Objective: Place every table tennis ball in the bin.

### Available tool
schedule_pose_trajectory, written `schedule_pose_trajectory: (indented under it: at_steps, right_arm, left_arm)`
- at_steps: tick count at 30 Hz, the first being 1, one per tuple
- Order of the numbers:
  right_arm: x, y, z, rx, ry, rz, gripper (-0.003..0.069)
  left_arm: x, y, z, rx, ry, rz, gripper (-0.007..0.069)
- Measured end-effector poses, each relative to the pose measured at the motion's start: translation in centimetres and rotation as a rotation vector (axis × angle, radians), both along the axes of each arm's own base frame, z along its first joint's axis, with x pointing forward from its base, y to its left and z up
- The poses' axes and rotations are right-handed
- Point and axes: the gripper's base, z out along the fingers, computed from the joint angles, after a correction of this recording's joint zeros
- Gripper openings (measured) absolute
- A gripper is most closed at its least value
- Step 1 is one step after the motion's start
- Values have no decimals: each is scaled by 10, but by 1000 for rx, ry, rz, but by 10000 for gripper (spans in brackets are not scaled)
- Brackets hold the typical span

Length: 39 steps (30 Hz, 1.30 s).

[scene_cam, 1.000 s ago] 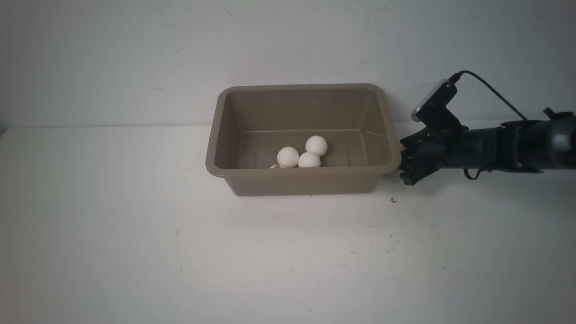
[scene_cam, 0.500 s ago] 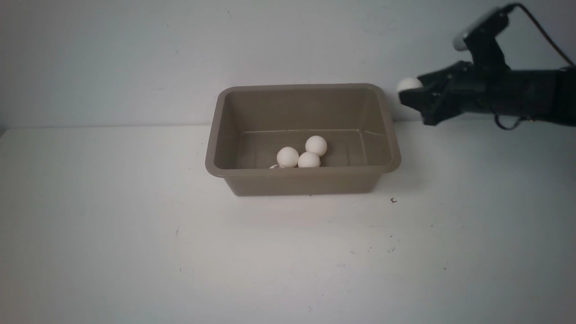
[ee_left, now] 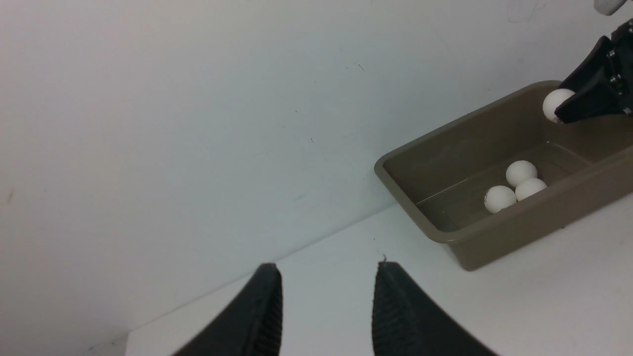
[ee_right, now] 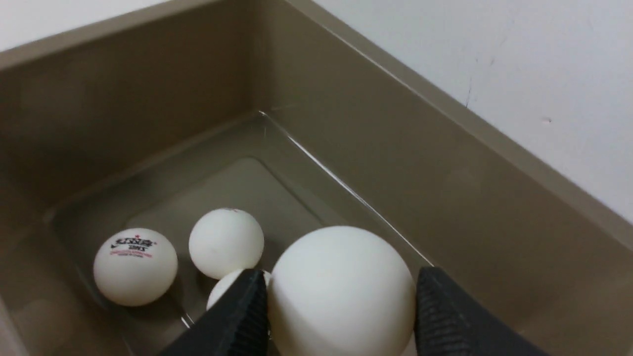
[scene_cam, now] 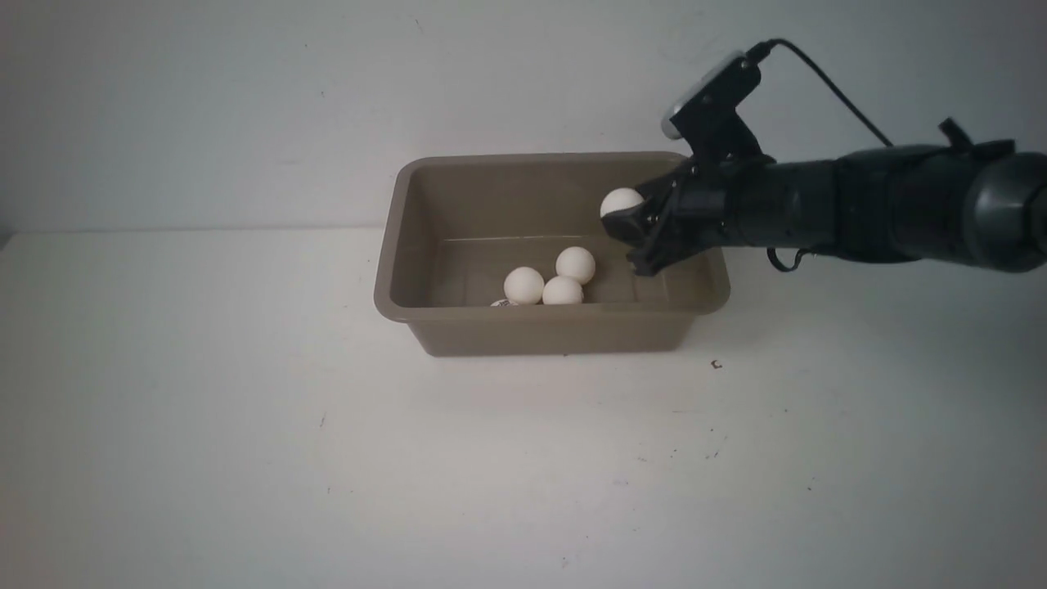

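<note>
1. The right gripper [scene_cam: 631, 233] pinches one table tennis ball [scene_cam: 622, 202] between its pads, hanging inside the right end of the bin [scene_cam: 540, 335] and clear of the floor; I judge it is held there so that a release drops the ball inside the walls
2. Three loose balls [scene_cam: 562, 281] lie touching on the bin floor near the front wall, and a fourth ball [scene_cam: 503, 303] just peeks over the front rim, so the pinched one looks like the last
3. The left gripper [ee_left: 326, 301] is spread and empty over the white table [scene_cam: 245, 409], well apart from the bin, probably parked out of the way
4. One logo ball [ee_right: 135, 267] carries a dark printed mark with a red star above and a red line below; the letters are too small to read
</note>
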Motion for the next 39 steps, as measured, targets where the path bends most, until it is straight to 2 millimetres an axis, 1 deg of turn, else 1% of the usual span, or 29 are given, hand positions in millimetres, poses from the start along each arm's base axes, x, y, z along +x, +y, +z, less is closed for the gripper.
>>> schedule_pose_trajectory:
  at_steps: [3,5,9,15,19,22,24,25,27,28,31,32,33,34,35,36,37,38,39]
  right_arm:
    - [3,-1,-11,2,28,-25,349]
    - [4,1,-25,7,60,-13,349]
    - [4,4,-34,21,85,17,349]
    - [4,5,-38,25,96,26,351]
    - [4,5,-38,41,111,12,409]
    - [4,5,-38,48,119,1,433]
    - [4,4,-37,49,118,-5,437]
    - [4,4,-33,48,111,-8,435]
    - [0,2,-14,49,68,-11,405]
    - [-3,0,7,43,14,-9,362]
    - [-11,-9,46,39,-85,-23,269]
    - [-14,-15,64,35,-130,-36,224]
    - [-23,-27,93,29,-205,-65,151]
    - [-23,-27,92,27,-204,-64,139]
    - [-37,-48,120,20,-270,-117,49]
    - [-42,-56,126,19,-282,-138,31]
    - [-52,-72,132,14,-291,-179,8]
    - [-52,-72,132,14,-291,-179,8]
    - [-71,-101,125,7,-262,-263,-8]
  left_arm:
    - [0,0,0,0,0,0,237]
    - [0,0,0,0,0,0,237]
    - [0,0,0,-1,0,0,237]
    - [0,0,0,-10,2,0,237]
    - [0,0,0,-10,2,-1,237]
    - [0,0,0,-13,3,-3,237]
    - [0,-1,0,-17,5,-5,237]
    - [0,-1,0,-19,5,-6,237]
    - [0,-1,0,-20,6,-7,237]
    - [0,-1,0,-21,6,-7,237]
    - [0,-1,0,-23,7,-8,237]
    - [0,-1,0,-23,7,-9,237]
    - [0,-1,0,-23,7,-9,237]
    - [0,-1,0,-23,7,-9,237]
    - [0,-1,0,-23,7,-9,237]
    - [0,-1,0,-23,7,-9,237]
    - [0,-1,0,-23,7,-9,237]
    - [0,-1,0,-23,7,-9,237]
    - [0,-1,0,-23,7,-9,237]
